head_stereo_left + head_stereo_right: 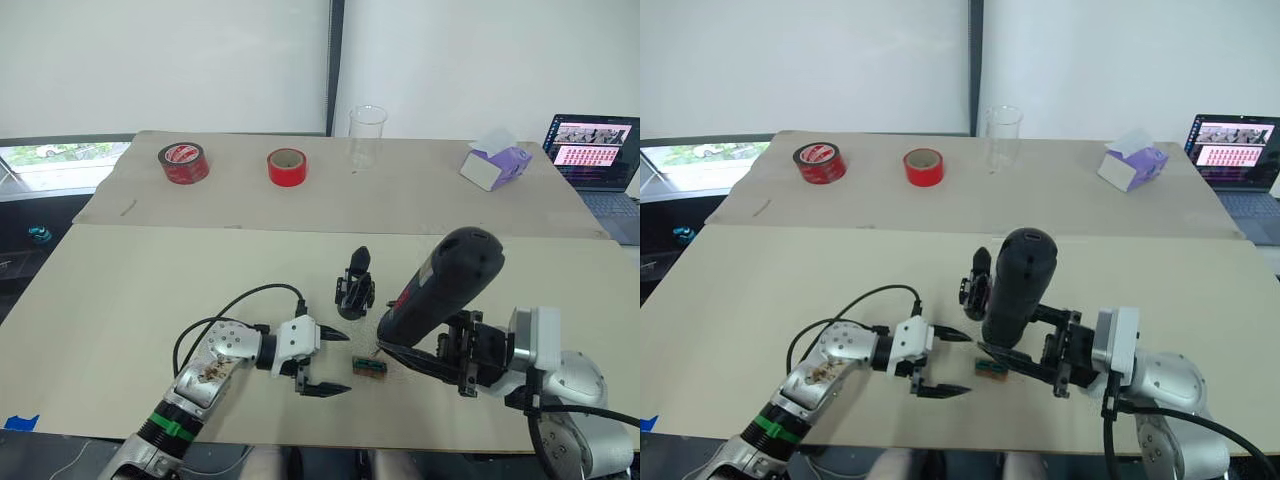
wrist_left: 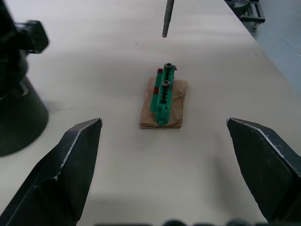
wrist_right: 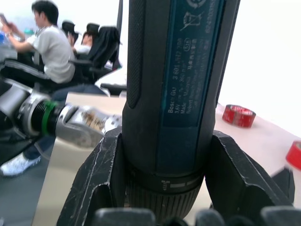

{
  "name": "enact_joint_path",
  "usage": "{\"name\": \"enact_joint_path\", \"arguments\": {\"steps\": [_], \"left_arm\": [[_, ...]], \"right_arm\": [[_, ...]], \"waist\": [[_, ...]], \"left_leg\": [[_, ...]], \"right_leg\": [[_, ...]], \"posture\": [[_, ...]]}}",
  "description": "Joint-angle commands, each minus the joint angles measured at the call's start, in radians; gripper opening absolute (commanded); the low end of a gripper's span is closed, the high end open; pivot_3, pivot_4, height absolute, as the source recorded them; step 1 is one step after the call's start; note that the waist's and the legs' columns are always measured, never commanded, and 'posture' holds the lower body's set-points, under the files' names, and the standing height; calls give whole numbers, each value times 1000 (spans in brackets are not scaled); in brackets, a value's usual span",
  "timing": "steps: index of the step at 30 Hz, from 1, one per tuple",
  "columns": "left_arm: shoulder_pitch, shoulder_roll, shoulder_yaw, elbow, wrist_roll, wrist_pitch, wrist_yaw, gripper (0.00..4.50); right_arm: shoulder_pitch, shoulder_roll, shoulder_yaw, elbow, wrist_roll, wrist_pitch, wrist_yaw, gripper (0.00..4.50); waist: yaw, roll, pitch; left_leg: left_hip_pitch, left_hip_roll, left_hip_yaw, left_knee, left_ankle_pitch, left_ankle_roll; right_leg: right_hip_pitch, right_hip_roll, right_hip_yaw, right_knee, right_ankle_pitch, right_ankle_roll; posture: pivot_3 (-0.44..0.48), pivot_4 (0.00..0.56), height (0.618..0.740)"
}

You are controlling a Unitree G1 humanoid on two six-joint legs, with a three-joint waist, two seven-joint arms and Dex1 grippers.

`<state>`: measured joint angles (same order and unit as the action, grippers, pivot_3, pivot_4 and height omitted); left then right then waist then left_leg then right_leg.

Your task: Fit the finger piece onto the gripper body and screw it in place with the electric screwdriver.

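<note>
Currently the screw-driving step looks to be in preparation: the right gripper (image 1: 440, 362) has its jaws clamped around the barrel of the electric screwdriver (image 1: 440, 285), holding it tilted with its rounded end up and its thin metal bit pointing down toward the desk (image 1: 120, 300). The bit tip hangs just above and beyond a small green block (image 2: 163, 94) that sits on a brown pad and carries 2 screws in its top; in the left wrist view this block lies between the left jaws, a little ahead of them and untouched. The left gripper (image 1: 322, 364) has its jaws spread wide and holds nothing, resting low over the desk. The gripper body (image 1: 354, 283) stands upright beyond the left jaws and just past the screwdriver's tip, apart from both grippers, with 1 pointed finger sticking up from it. Whether the loose finger piece is already seated on that body cannot be told. As a judgement, the next move calls for lowering the bit squarely onto 1 of the screw heads, keeping the tool steady so the tip does not skid off the small block. Counted: 1 screwdriver, 1 gripper body, 1 green block, 2 screws, 2 red tape rolls (image 1: 184, 162), 1 clear cup (image 1: 367, 136), 1 tissue box (image 1: 496, 163) and 1 laptop (image 1: 595, 160) far beyond the jaws.
</note>
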<state>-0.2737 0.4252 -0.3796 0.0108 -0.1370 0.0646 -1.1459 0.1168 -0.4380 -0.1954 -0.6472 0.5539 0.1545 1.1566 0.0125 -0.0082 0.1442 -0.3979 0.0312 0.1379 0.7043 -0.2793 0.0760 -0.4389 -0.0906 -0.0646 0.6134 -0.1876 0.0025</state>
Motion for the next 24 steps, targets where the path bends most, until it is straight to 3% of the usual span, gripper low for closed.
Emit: {"name": "enact_joint_path", "arguments": {"steps": [1,24], "left_arm": [[-10,-19,-33,11,16,-24,4,4500],[-3,-60,-60,76,46,-70,16,4500]], "right_arm": [[14,-29,-13,-2,33,-72,18,1933],[0,-78,32,61,31,-123,-19,1933]], "waist": [[0,0,0],[12,0,0]], "left_leg": [[0,0,0,0,0,0],[1,-1,-1,1,-1,2]], "right_leg": [[0,0,0,0,0,0],[2,-2,0,0,0,0]], "posture": [[0,150,740],[0,150,740]]}}
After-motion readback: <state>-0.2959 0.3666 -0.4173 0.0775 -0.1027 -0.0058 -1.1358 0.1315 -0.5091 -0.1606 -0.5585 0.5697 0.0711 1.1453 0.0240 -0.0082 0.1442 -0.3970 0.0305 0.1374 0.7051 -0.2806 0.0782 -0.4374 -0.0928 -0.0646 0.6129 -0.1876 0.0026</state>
